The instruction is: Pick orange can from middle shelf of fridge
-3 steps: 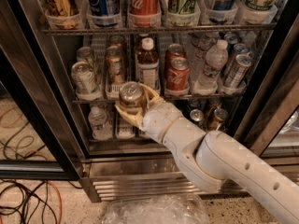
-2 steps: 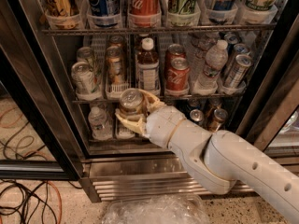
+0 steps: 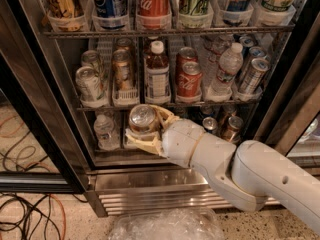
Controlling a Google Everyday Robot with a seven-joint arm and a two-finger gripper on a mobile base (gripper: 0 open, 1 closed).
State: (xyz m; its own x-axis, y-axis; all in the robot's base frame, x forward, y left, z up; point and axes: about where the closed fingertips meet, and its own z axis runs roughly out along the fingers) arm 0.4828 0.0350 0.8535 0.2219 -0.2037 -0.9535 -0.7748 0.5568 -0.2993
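My gripper (image 3: 142, 124) is shut on the orange can (image 3: 143, 118), an orange-gold can with a silver top. Its cream fingers (image 3: 165, 115) wrap the can above and below. The can is held out in front of the fridge (image 3: 150, 181), just below the front edge of the middle shelf (image 3: 95, 107) and in front of the lower rack. Another orange-gold can (image 3: 122, 68) stands in a white lane tray on the middle shelf. My white arm reaches in from the lower right.
The middle shelf holds a silver can (image 3: 89, 82), a brown bottle (image 3: 157, 76), red Coca-Cola cans (image 3: 189, 79), a water bottle (image 3: 227, 66) and more cans at the right. A dark door frame (image 3: 35, 114) stands left. Cables (image 3: 30, 219) and a clear plastic bag (image 3: 170, 226) lie on the floor.
My gripper has moved down and out from the middle shelf with the orange can held in it. The other drinks have not moved.
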